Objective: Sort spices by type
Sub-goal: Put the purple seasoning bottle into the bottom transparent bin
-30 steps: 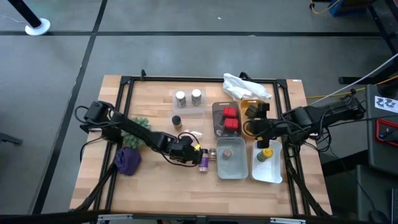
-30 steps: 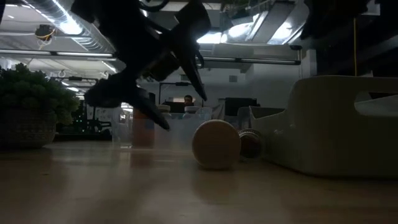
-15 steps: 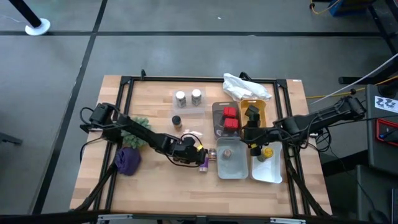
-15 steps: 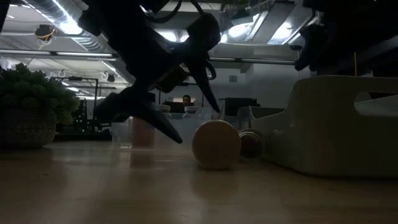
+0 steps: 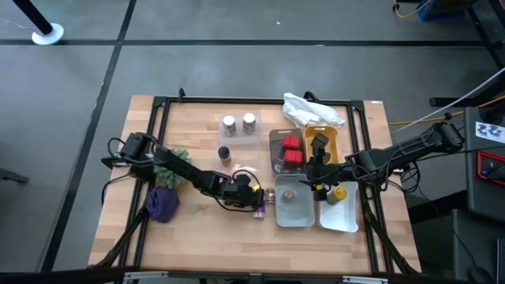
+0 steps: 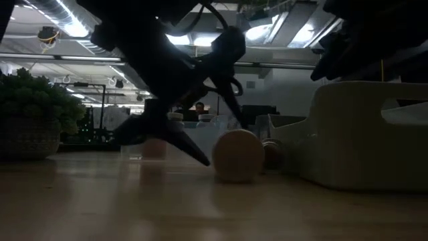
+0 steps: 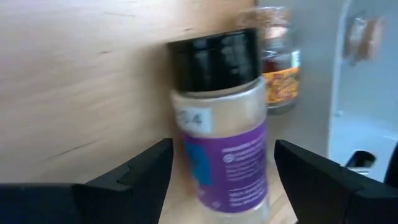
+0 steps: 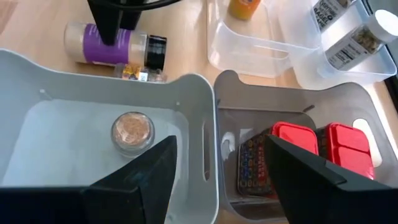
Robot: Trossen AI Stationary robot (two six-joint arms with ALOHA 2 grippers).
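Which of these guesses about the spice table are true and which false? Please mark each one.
1. The left gripper has its fingers open around a lying purple-labelled jar. True.
2. Two red tins sit in a grey bin. True.
3. The purple-labelled jar has a silver cap. False: its cap is black.
4. The round tin lies on the bare table. False: it sits inside a pale bin.
5. The right gripper hovers over the bins. True.
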